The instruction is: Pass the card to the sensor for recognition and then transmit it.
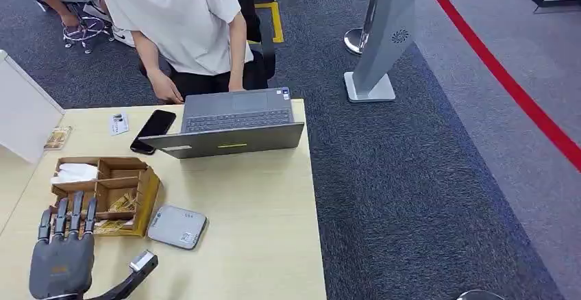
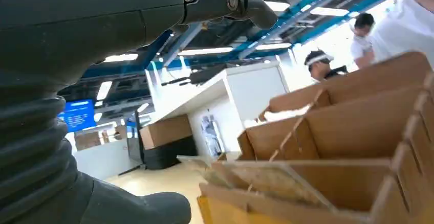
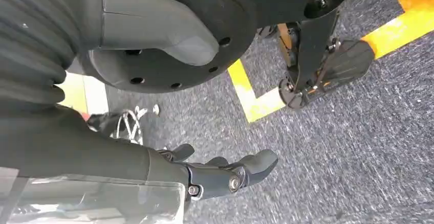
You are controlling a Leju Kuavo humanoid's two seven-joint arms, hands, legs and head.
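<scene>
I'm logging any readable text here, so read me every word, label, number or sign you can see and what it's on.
No text here can be read for sure.
Card beside the phone: print too small.
Laptop: stickers and key legends too small.
Grey sensor: small corner label, blurred.
Blue wall screen: blurred.
Grey floor stand: a round swirl mark, no letters.

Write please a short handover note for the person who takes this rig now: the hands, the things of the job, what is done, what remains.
Left hand: fingers spread, holding nothing, at the near edge of the cardboard organizer.
Right hand: hangs low above the carpet, fingers apart, holding nothing.
Things: cards lie in the organizer's near compartments; the grey sensor lies flat on the table beside the organizer, on its right.
Done: no card picked yet.
Left: take a card, hold it to the sensor, then pass it on. A person sits behind the laptop.
</scene>
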